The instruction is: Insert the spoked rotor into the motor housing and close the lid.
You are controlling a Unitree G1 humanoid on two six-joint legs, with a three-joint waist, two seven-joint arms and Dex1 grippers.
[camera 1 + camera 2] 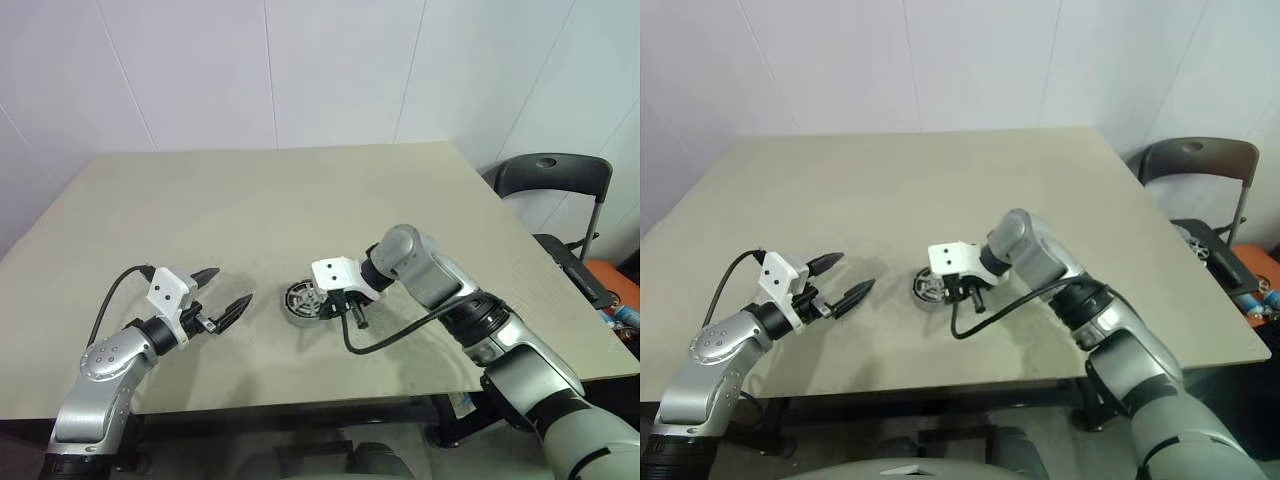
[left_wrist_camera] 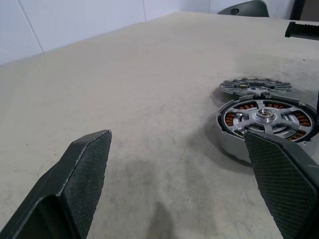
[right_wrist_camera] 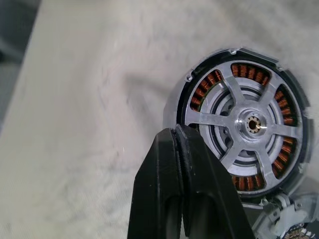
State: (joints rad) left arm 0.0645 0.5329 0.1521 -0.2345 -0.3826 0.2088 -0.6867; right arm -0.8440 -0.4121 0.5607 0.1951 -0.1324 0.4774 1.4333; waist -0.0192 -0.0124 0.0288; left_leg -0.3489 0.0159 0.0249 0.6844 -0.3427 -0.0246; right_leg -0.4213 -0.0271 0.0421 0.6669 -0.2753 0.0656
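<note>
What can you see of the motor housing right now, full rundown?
The motor housing is a short round silver-grey metal cup sitting flat on the table, open side up. Copper-coloured windings show in a ring inside, under the pale spokes and central hub of the spoked rotor, which already sits in it. The lid is off, lying beside it on the table. The right end effector, shut, hangs at its rim; contact is unclear.

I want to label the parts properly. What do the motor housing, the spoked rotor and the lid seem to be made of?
Motor housing: probably metal, matt silver-grey wall, with copper-coloured windings inside. Spoked rotor, seated in the housing: dark rim, pale spokes with a brushed sheen, likely metal. Lid, flat on the table: light-grey, notched edge, apparently metal.
</note>
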